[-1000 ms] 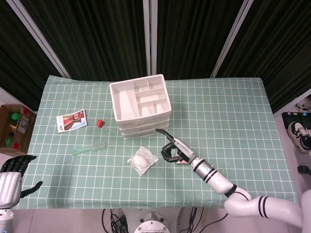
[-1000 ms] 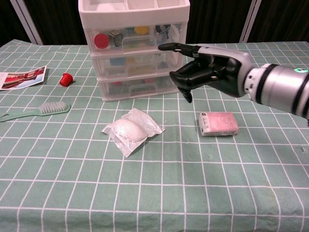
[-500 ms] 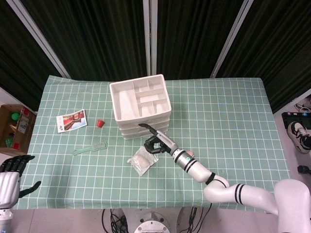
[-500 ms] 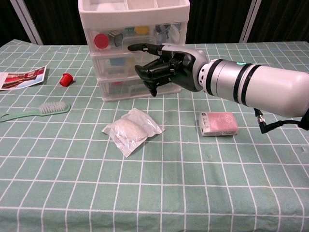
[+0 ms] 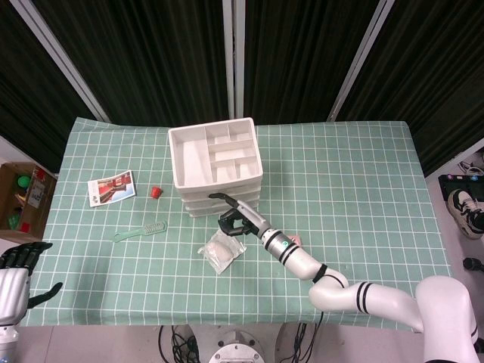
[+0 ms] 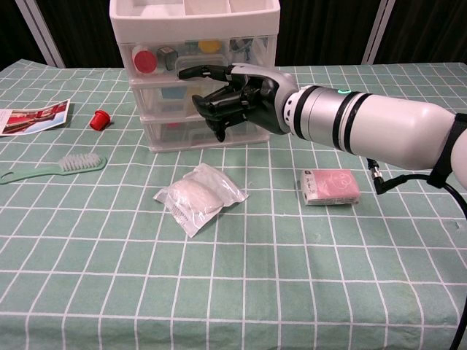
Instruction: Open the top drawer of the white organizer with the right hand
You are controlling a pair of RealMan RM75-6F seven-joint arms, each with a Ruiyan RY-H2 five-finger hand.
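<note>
Green checked surface (image 6: pixel 241 292): right hand (image 6: pixel 230 91), fingers curled with one extended, holds nothing at the white plastic three-drawer organizer's (image 6: pixel 193 44) front; hook the top drawer's (image 6: pixel 197 52) handle, pull straight.

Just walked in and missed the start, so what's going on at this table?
The robot's right hand is reaching at the front of the white organizer, one finger stretched toward the top drawer, the others curled. The drawer looks shut; whether the finger touches it is unclear. The left hand hangs off the table's left edge, holding nothing. A plastic packet, brush and pink box lie untouched.
</note>
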